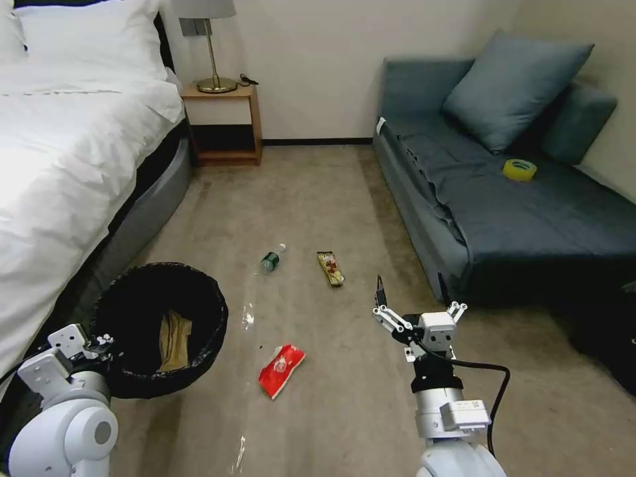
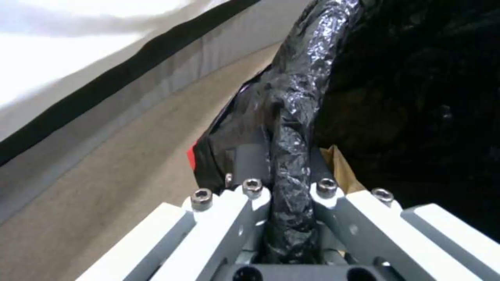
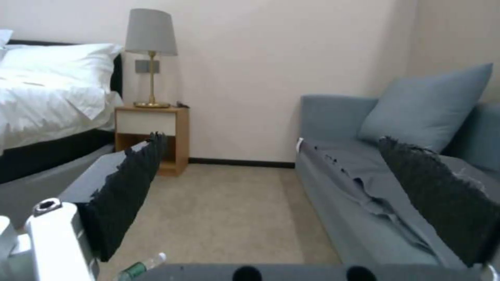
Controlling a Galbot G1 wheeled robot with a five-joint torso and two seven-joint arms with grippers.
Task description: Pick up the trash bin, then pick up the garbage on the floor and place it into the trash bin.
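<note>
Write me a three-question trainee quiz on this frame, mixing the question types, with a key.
1. True or false: the left end effector is shut on the trash bin at its bag-covered rim.
2. Which litter item already lies inside the bin? A) red snack packet B) crumpled brown paper bag C) plastic bottle
3. How many litter items are on the carpet, and what is the state of the right end effector?

Key
1. True: the fingers pinch the black rim between them.
2. B
3. Three: the red packet, the bottle and the long snack wrapper. The right end effector is open and empty, raised over the carpet near the sofa.
</note>
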